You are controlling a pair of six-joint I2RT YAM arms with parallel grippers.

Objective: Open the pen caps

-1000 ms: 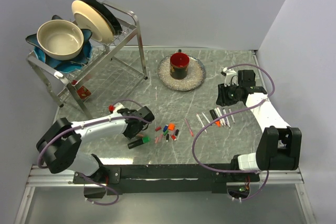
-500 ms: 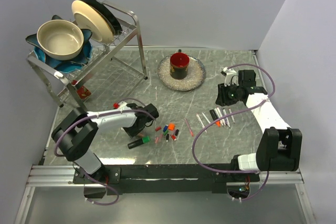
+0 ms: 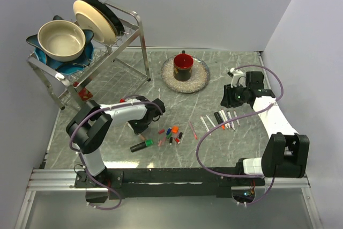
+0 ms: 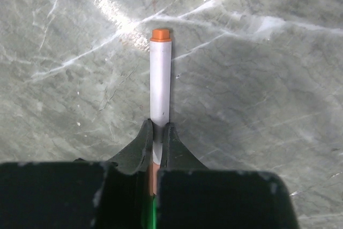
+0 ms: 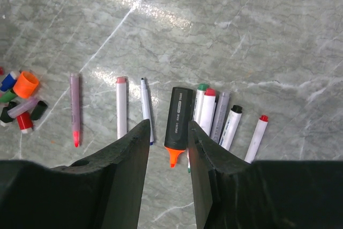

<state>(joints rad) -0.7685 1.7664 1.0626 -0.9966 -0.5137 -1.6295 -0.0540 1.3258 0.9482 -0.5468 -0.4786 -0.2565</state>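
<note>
Clamped now: the left fingers point(image 4: 140, 143) pinch the white pen point(image 4: 161, 79) beside the loose pen caps point(image 3: 170, 134) toward the counter's point(image 3: 241, 68) near edge. The right fingers point(image 5: 128, 154) hang apart over the row of pens point(image 5: 206, 111). Best bet: pull the cap straight along the barrel.

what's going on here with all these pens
Two robot arms are working at pulling caps off pens. The left gripper has its jaws shut on a slim white pen with an orange end. The right gripper hangs open over a row of pens, holding nothing. A pile of loose caps lies mid-table, just right of the left gripper.
</note>
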